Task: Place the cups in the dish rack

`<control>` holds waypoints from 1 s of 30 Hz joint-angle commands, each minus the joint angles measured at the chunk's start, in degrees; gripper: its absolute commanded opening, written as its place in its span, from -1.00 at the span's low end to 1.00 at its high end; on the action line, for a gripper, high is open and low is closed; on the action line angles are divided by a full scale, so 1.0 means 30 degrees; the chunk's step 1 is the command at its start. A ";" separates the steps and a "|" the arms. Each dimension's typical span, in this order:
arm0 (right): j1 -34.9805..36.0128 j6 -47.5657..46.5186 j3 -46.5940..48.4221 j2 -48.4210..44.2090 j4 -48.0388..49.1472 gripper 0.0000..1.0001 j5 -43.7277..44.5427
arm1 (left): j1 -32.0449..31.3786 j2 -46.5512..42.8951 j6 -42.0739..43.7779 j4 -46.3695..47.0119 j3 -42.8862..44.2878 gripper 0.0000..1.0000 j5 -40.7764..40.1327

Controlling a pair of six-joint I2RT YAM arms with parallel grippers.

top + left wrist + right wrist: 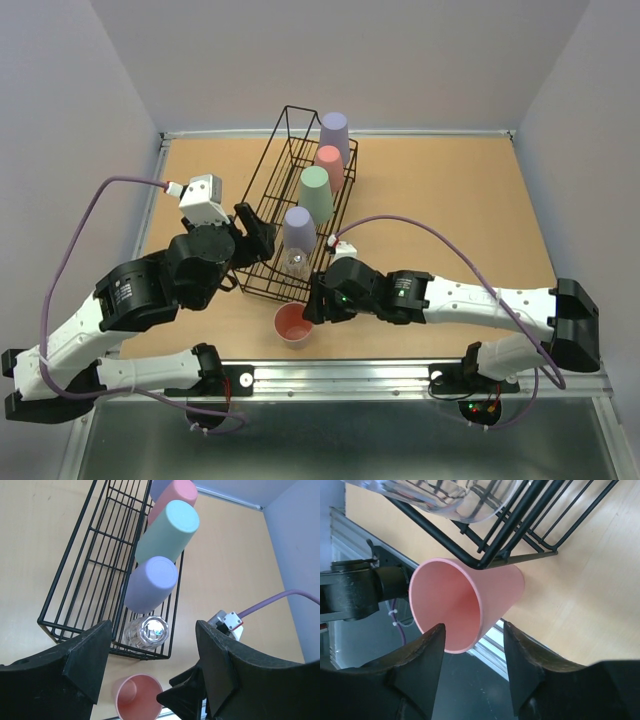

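The black wire dish rack (pixel 272 190) stands at the middle of the table. Along its right side lie several cups: lavender (pixel 334 130), pink (pixel 328 160), mint green (pixel 316 190), a second lavender (pixel 297 228) and a clear one (pixel 294 262). Another pink cup (pixel 293 323) stands upright on the table in front of the rack. My right gripper (pixel 312 303) is open astride that pink cup's (pixel 470 600) rim, one finger (pixel 427 650) over its mouth, the other outside with a gap. My left gripper (pixel 262 232) hovers open and empty by the rack's left side.
A metal rail (pixel 400 375) runs along the table's near edge, just in front of the upright pink cup. Purple cables (pixel 440 235) arc over both arms. Grey walls close in the table at the back and on both sides.
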 commanded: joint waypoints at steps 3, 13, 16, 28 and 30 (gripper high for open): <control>0.0575 0.0902 -0.0594 0.0732 0.1388 0.06 0.0144 | -0.0090 -0.0546 -0.0240 -0.0135 0.0268 0.57 -0.0153; 0.0986 0.1695 -0.0507 0.1993 0.1565 -0.29 0.0612 | -0.0090 -0.1191 -0.0210 -0.0662 0.0150 0.57 0.0081; 0.1044 0.1841 -0.0536 0.2111 0.1565 -0.51 0.0642 | -0.0090 -0.1483 -0.0327 -0.0983 0.0121 0.57 0.0052; 0.2184 0.1491 0.0047 0.1412 0.1535 -0.99 0.1137 | -0.0090 -0.2012 -0.0328 -0.1657 0.0588 0.57 0.0373; 0.2421 0.1519 0.0399 0.0942 0.1564 -0.99 0.1519 | -0.0090 -0.1895 -0.0270 -0.1862 0.1404 0.57 0.0520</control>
